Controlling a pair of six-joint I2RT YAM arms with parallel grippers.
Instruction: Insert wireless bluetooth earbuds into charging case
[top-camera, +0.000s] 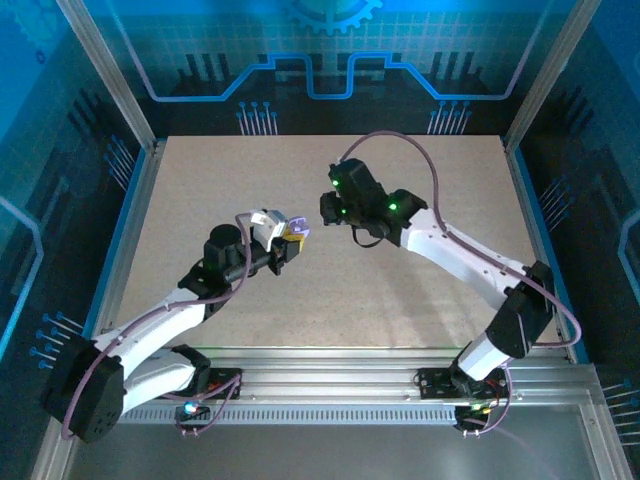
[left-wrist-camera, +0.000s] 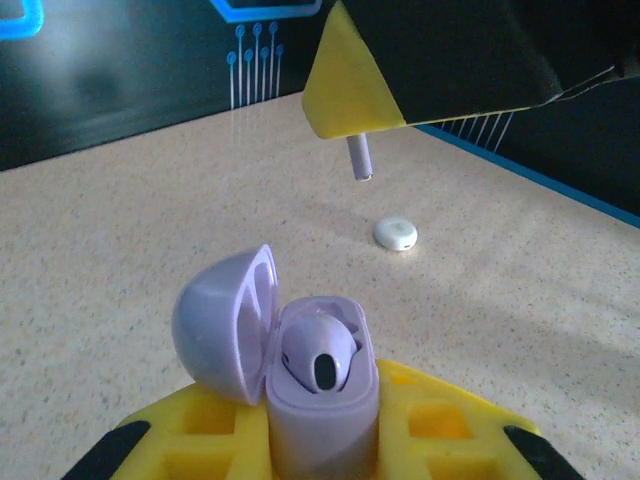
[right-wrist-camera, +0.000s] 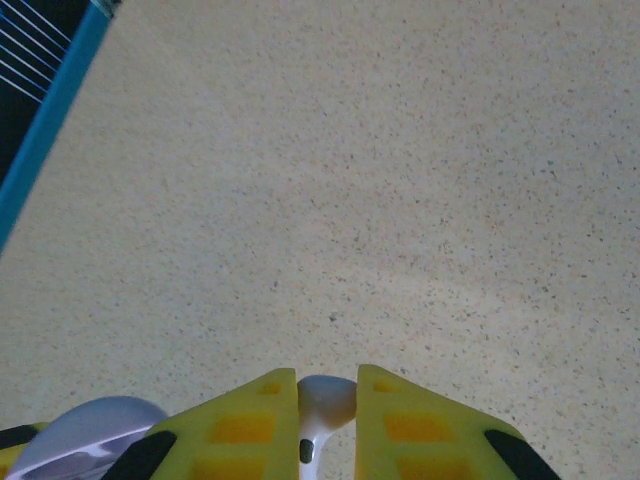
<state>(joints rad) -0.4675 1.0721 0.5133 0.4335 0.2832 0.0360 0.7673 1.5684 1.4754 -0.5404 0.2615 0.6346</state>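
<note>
My left gripper is shut on an open pale lavender charging case, held above the table with its lid swung to the left. One lavender earbud sits in the case. Above and beyond it hangs my right gripper, its yellow fingers shut on a second lavender earbud, whose stem points down. The case lid shows at the lower left of the right wrist view.
A small round white case lies shut on the speckled table, beyond the held case. The table's blue-edged right border runs behind it. Both arms meet near the table's middle.
</note>
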